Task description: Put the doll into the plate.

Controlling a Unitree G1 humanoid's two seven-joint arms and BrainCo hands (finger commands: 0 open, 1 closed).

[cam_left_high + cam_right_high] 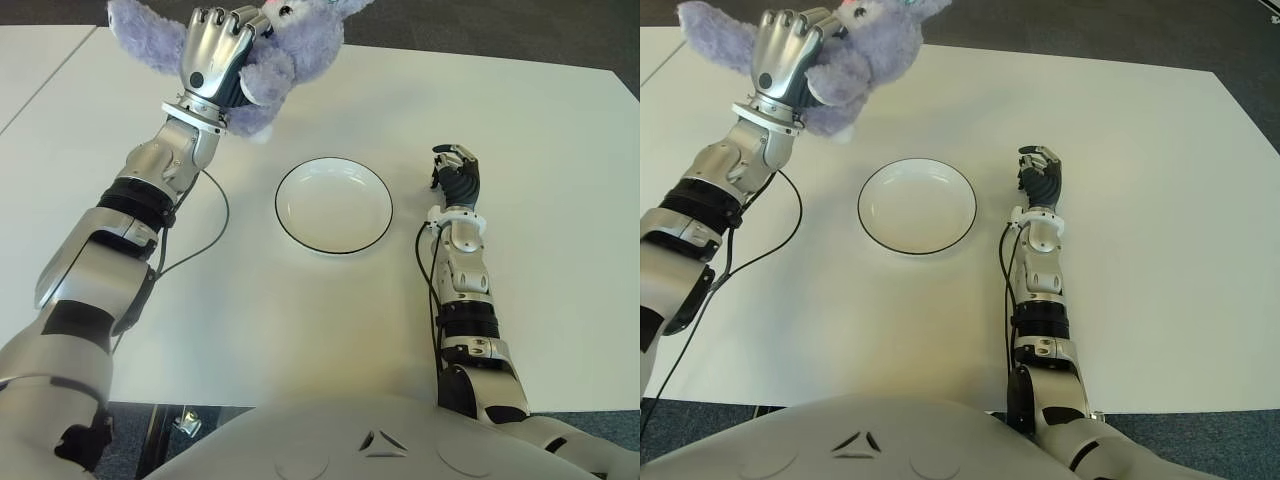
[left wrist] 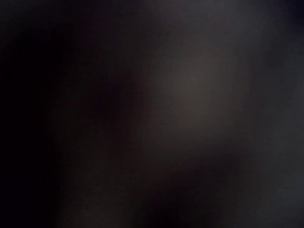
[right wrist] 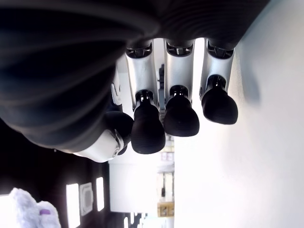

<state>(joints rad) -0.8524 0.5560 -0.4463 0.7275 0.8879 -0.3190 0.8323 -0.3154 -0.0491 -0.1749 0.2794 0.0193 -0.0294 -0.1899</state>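
A fluffy purple doll (image 1: 275, 62) hangs above the table at the far left, with my left hand (image 1: 215, 52) shut around its body. The left wrist view is dark, blocked by the plush. A white plate (image 1: 334, 205) with a dark rim sits in the middle of the white table (image 1: 520, 130), down and to the right of the doll, with nothing in it. My right hand (image 1: 456, 170) shows to the right of the plate, fingers (image 3: 181, 114) loosely curled and holding nothing.
A black cable (image 1: 205, 235) loops over the table beside my left forearm. Dark carpet (image 1: 560, 30) lies beyond the table's far edge. A seam to a second table (image 1: 50, 75) runs at the far left.
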